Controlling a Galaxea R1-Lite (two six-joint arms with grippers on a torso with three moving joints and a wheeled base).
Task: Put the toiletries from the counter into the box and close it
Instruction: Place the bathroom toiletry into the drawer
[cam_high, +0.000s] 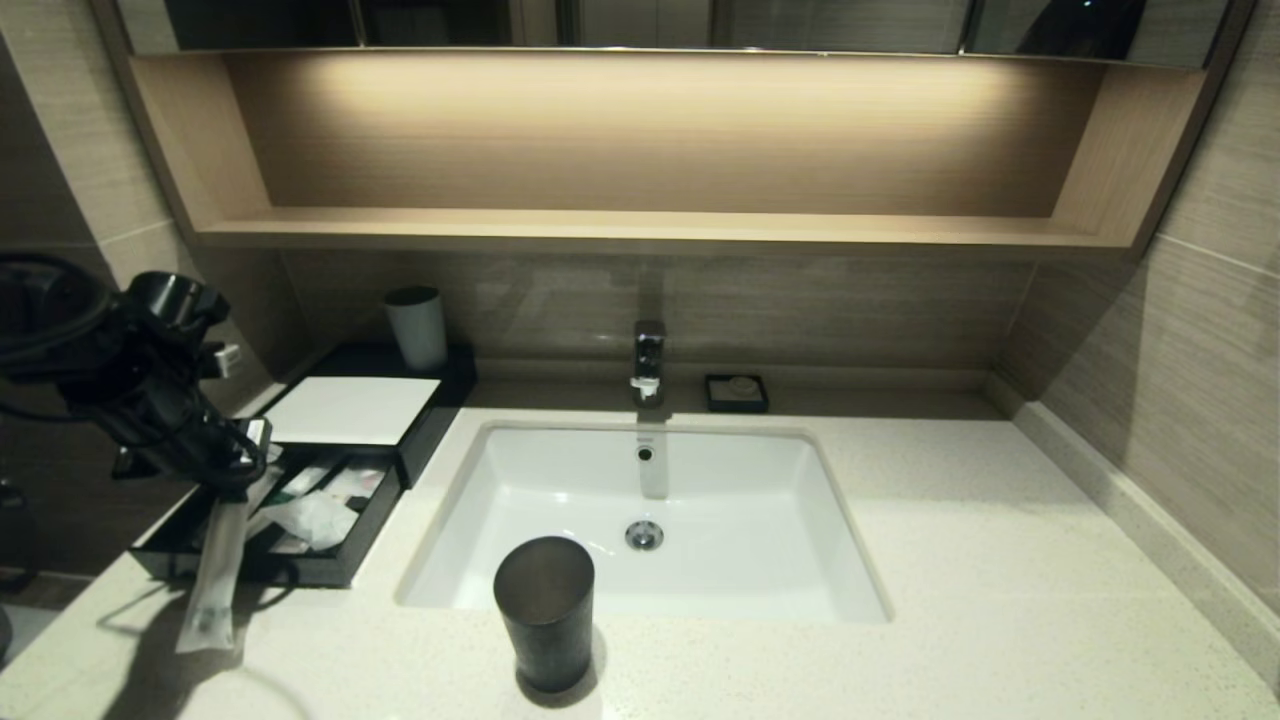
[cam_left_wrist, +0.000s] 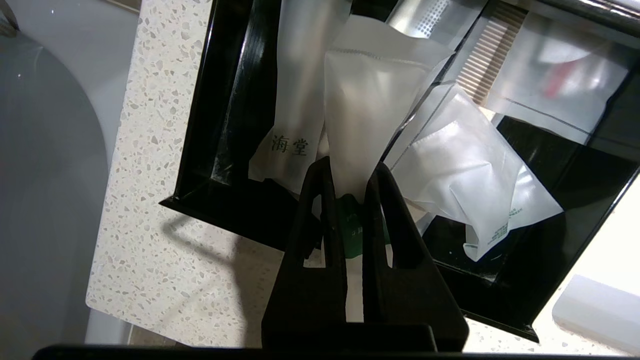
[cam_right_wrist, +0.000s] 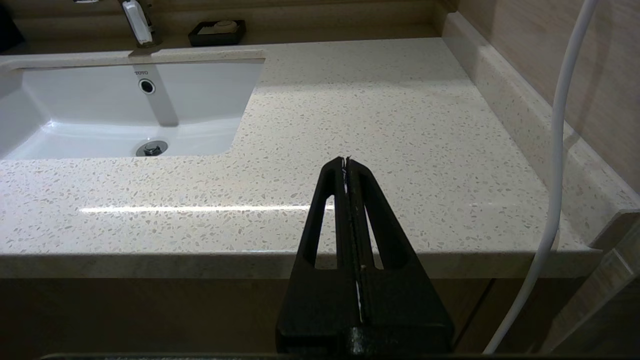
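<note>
The left gripper (cam_left_wrist: 350, 182), jaws clamped on the green-banded end of a long packet (cam_high: 215, 570) dangling over the open drawer (cam_high: 250, 560), risks dropping it onto the surface (cam_high: 1000, 600) if released early.

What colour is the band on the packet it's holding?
Green, on the translucent white packet; clearest in the left wrist view.

Bathroom: beige wood-grain tiled walls (cam_high: 1200, 330), a lit wooden shelf niche (cam_high: 640, 225) with mirror cabinets (cam_high: 640, 20) above. A chrome faucet (cam_high: 648, 362) stands at the back wall beyond the end effectors. Warm light washes the niche's back panel.
</note>
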